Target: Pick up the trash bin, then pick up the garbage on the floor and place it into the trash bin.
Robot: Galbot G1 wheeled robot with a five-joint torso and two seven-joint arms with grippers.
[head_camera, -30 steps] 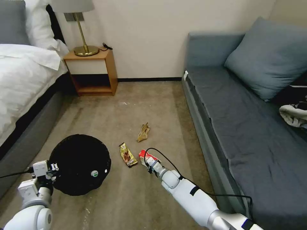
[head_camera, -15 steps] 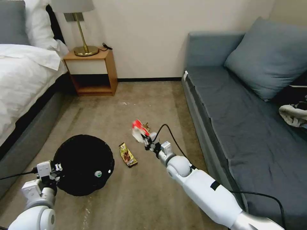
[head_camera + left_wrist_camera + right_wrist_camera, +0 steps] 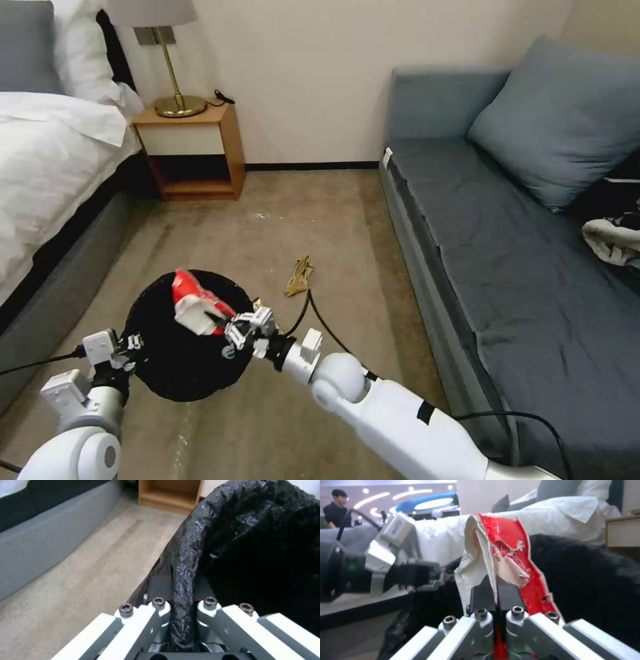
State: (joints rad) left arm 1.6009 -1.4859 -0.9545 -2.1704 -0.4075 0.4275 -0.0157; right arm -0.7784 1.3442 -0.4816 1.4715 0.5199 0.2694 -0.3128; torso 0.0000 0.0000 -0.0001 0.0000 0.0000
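Note:
The trash bin (image 3: 167, 360), lined with a crinkly black bag, hangs tilted at the lower left. My left gripper (image 3: 131, 345) is shut on its rim (image 3: 181, 580). My right gripper (image 3: 230, 328) is shut on the red wrapper (image 3: 195, 301) and holds it over the bin's mouth. Up close, the red wrapper (image 3: 515, 555) stands pinched between the right gripper's fingertips (image 3: 496, 591), with the bin (image 3: 596, 580) behind it. The crumpled tan wrapper (image 3: 298, 277) lies on the carpet beyond. On the bin, a round green-and-white mark (image 3: 229, 351) peeks out under the right gripper.
A bed (image 3: 47, 173) runs along the left, with a wooden nightstand (image 3: 193, 150) and a brass lamp (image 3: 175, 73) at its head. A grey sofa (image 3: 507, 253) with a cushion fills the right. Open carpet (image 3: 280, 207) lies between them.
My right gripper lifted the red wrapper off the carpet and swung it left to above the bin. The left gripper raised the bin slightly toward it.

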